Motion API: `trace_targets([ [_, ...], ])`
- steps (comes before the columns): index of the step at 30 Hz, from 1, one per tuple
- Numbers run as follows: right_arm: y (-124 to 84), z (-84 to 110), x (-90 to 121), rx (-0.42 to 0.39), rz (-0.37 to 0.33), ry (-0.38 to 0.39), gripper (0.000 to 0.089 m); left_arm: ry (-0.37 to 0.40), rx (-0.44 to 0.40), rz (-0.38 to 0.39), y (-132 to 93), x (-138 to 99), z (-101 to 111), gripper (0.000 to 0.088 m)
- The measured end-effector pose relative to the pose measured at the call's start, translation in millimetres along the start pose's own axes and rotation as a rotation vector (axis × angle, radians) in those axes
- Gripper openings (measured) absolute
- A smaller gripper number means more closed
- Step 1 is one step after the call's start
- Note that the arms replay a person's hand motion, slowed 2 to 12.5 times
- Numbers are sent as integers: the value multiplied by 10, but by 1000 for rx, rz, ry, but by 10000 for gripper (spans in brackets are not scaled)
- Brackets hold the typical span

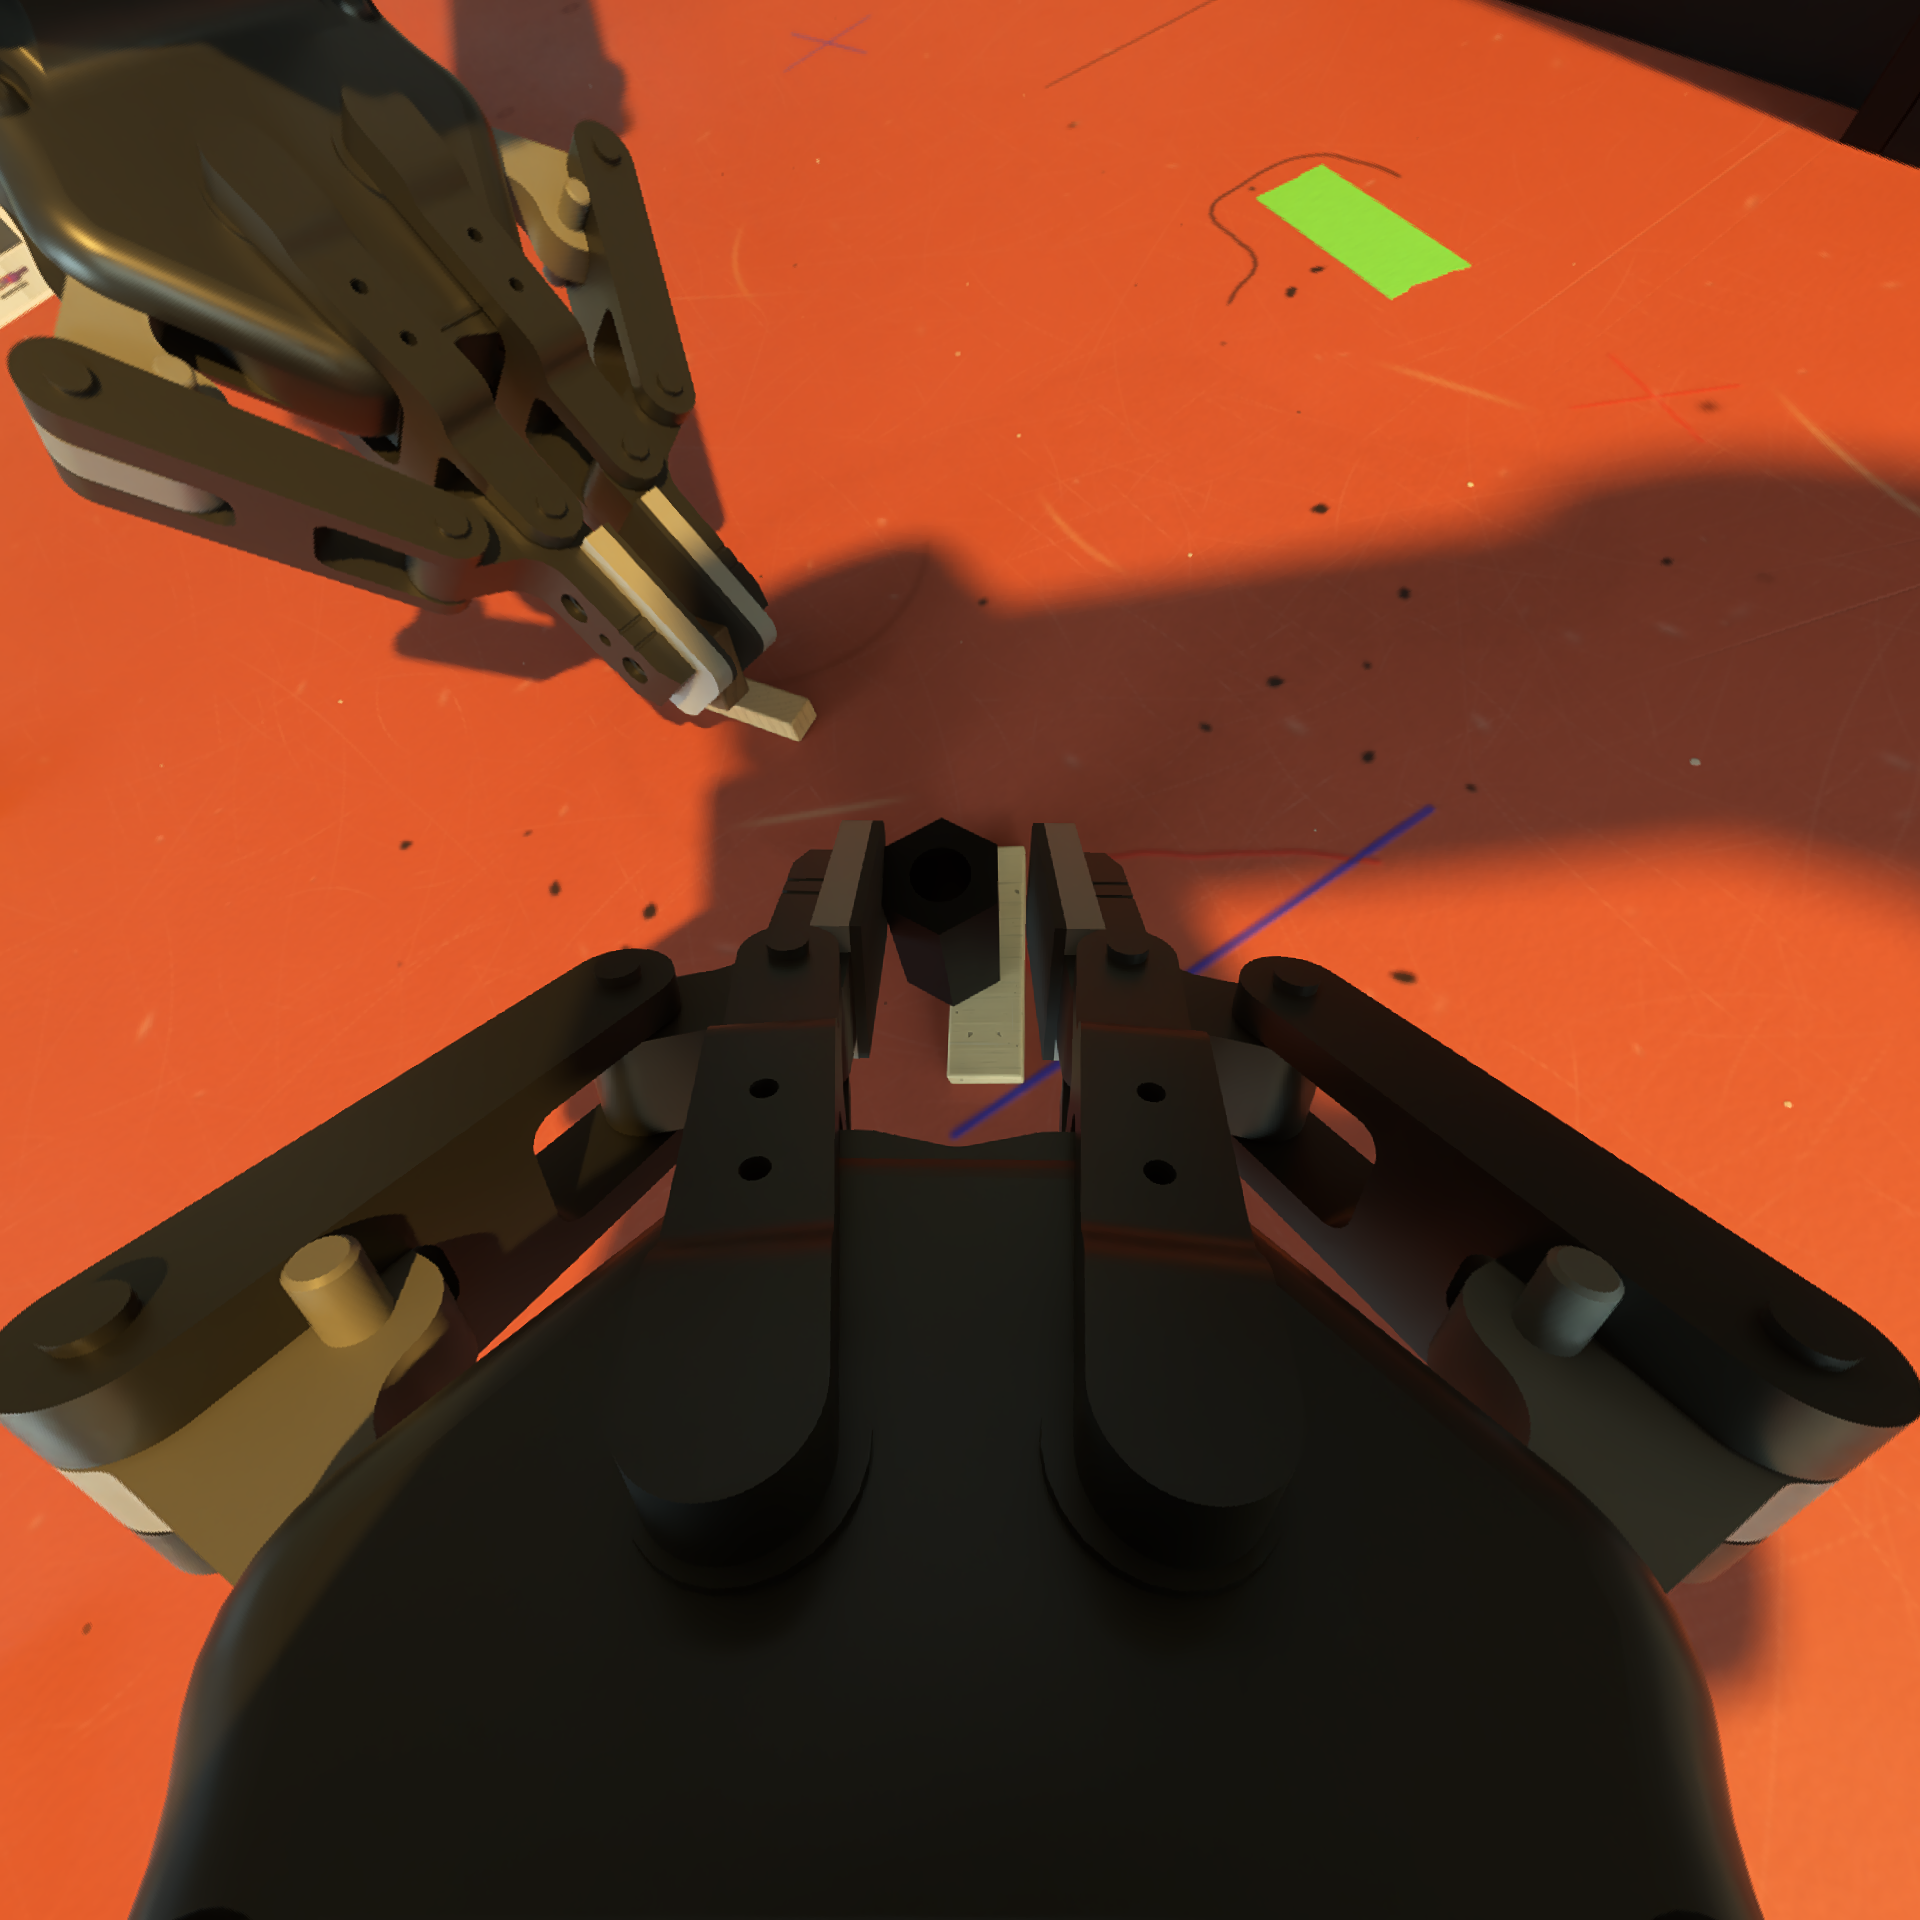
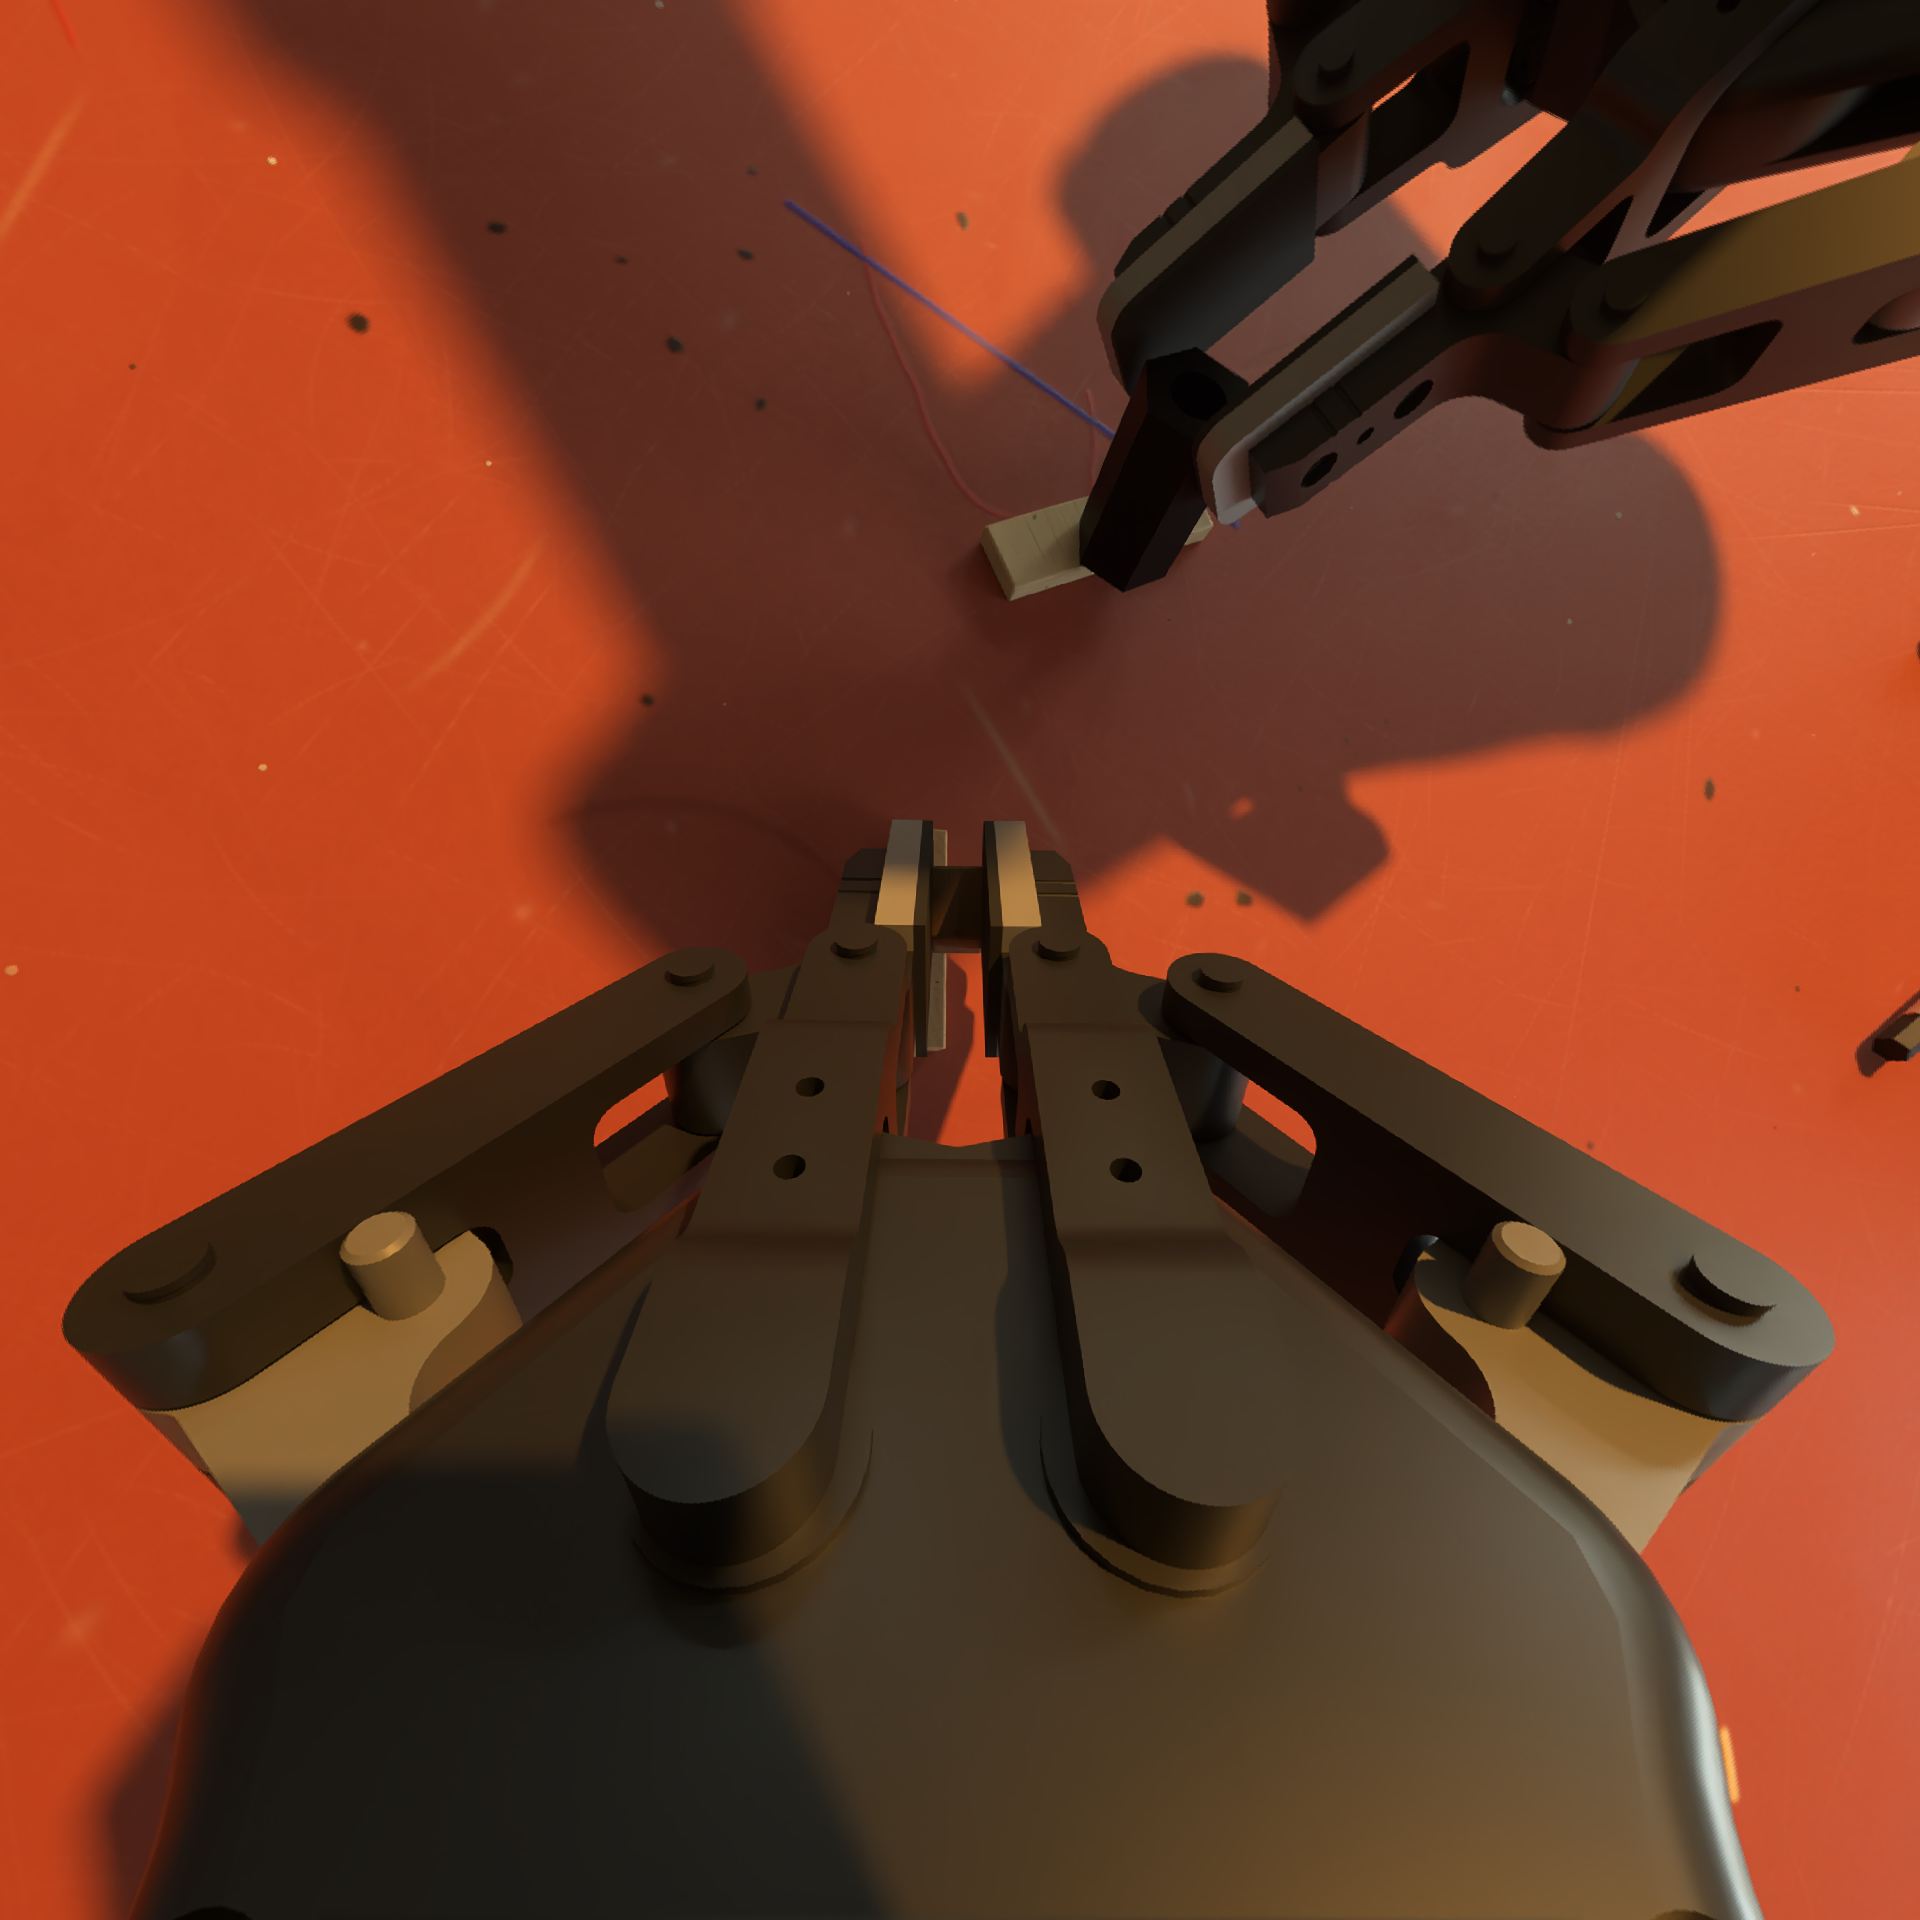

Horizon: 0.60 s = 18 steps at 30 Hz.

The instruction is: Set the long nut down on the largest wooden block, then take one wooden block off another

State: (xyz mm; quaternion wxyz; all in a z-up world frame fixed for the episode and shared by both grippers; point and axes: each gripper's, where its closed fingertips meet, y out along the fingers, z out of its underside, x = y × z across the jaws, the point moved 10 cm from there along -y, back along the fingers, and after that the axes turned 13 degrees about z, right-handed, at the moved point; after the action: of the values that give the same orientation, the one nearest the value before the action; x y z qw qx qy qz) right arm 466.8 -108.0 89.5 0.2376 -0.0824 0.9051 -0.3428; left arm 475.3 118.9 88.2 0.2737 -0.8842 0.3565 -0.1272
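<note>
Left pincer point(image 1: 954, 883) sits spread around the long nut point(image 1: 940, 914), right pincer point(image 2: 956, 883) is clamped on a small wooden block point(image 2: 958, 902).

Long nut is black, hex-sided, standing tilted on the pale wooden block point(image 1: 987, 1029) lying flat on the orange counter point(image 1: 1143, 499). From the right wrist view its lower end rests on that block point(image 2: 1039, 545), with one pad looking like it's right against the nut point(image 2: 1148, 488) and the other slightly off it, so it doesn't look squeezed. Over to the left of the nut, the right pincer point(image 1: 727, 675) angles down low to the counter, with the small block point(image 1: 774, 715) poking out from its tips. Green tape patch point(image 1: 1361, 231) is well beyond the nut, off to the right.
</note>
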Motion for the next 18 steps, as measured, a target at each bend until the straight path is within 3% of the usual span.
trace_targets([
  [12,-5,3,-17,-15,24,-4,86,-17,0,-16,-54,-20,28,276],
  [18,-42,-24,-51,-72,49,17,85,-3,-25,-55,-116,-25,2,279],
])
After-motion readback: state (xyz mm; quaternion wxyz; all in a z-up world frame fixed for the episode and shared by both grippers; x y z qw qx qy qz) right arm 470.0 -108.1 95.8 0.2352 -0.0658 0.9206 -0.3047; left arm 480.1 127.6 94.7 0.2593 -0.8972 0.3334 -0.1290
